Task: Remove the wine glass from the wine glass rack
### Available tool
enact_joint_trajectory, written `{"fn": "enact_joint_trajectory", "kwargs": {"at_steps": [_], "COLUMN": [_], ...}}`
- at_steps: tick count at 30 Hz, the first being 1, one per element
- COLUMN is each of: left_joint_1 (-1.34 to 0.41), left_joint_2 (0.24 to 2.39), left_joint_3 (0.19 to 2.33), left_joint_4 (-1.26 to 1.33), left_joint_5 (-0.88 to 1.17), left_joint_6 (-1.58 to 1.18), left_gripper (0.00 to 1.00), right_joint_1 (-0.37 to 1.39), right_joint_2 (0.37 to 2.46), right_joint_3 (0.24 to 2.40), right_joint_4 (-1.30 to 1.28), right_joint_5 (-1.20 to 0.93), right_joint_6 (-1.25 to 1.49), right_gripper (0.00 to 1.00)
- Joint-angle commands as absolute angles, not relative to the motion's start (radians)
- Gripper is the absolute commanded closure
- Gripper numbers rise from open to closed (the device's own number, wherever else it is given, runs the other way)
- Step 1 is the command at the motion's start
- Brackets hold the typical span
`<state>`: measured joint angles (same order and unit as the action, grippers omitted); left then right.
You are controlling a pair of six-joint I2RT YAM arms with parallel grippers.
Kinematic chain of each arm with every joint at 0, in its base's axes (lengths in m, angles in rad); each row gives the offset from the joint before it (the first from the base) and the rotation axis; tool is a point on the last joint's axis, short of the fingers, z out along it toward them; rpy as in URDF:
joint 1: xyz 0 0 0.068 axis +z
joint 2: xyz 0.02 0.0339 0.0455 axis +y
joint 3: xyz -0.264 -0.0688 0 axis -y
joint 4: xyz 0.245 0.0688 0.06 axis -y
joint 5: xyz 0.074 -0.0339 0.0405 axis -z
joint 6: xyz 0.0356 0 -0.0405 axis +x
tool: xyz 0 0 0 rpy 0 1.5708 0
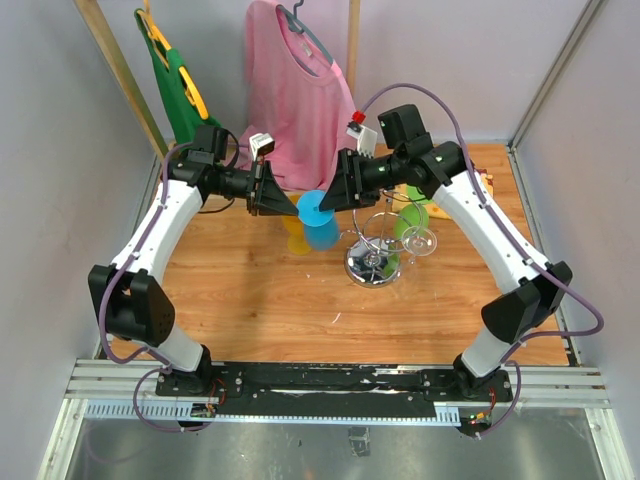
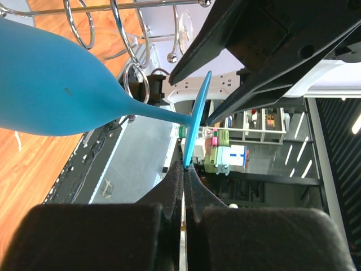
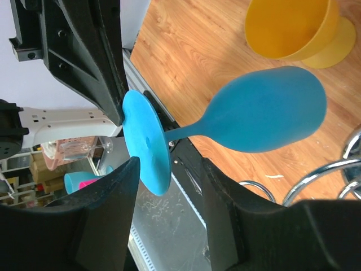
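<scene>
While the left hand (image 2: 184, 167) is clamped on the foot rim of the wine glass (image 3: 265, 110), the right hand (image 3: 169, 164), fingers (image 3: 115, 197) apart, straddles that same foot, stem and bowl stretching toward frame right.

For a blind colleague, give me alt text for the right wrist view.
A blue wine glass lies sideways in frame, its round foot pinched by the left gripper while the open right gripper straddles it. Behind are a yellow glass on the wooden table and the wine glass rack.
</scene>
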<state>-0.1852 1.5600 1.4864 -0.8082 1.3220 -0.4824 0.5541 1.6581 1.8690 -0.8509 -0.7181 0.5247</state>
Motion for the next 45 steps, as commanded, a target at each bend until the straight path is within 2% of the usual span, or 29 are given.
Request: {"fn": "enact_joint_trajectory", "kwargs": {"at_steps": [1, 5, 8, 13, 14, 17, 26, 34, 40, 45], "left_joint_1": [-0.177, -0.177, -0.177, -0.178, -0.178, -0.172, -0.134, -0.108, -0.037, 0.011], "left_joint_2": [1.517, 1.516, 1.516, 1.517, 1.517, 1.517, 1.532, 1.527, 1.549, 1.58], "left_joint_3": [1.481, 1.476, 1.476, 1.48, 1.479, 1.484, 1.536, 1.535, 1.596, 1.647], "left_joint_4": [-0.815, -0.815, -0.815, -0.815, -0.814, -0.794, -0.741, -0.739, -0.735, -0.735], "left_joint_5": [1.356, 1.354, 1.352, 1.346, 1.343, 1.326, 1.336, 1.34, 1.313, 1.296], "left_joint_6": [-0.485, -0.48, -0.479, -0.479, -0.477, -0.48, -0.521, -0.518, -0.508, -0.486], "left_gripper": [1.0, 1.0, 1.0, 1.0, 1.0, 0.96, 0.55, 0.28, 0.26, 0.26], "right_joint_1": [0.578, 0.578, 0.578, 0.577, 0.577, 0.577, 0.552, 0.548, 0.547, 0.547], "right_joint_2": [1.667, 1.66, 1.655, 1.644, 1.642, 1.629, 1.556, 1.556, 1.566, 1.603], "right_joint_3": [1.84, 1.824, 1.798, 1.773, 1.771, 1.765, 1.757, 1.741, 1.814, 1.968], "right_joint_4": [-0.753, -0.703, -0.654, -0.624, -0.624, -0.624, -0.552, -0.433, -0.434, -0.609], "right_joint_5": [-0.78, -0.806, -0.837, -0.857, -0.857, -0.857, -0.886, -0.945, -0.964, -0.895], "right_joint_6": [0.583, 0.613, 0.641, 0.657, 0.658, 0.66, 0.734, 0.792, 0.717, 0.524], "right_gripper": [0.54, 0.61, 0.7, 0.98, 0.99, 0.99, 0.99, 0.99, 0.99, 0.99]}}
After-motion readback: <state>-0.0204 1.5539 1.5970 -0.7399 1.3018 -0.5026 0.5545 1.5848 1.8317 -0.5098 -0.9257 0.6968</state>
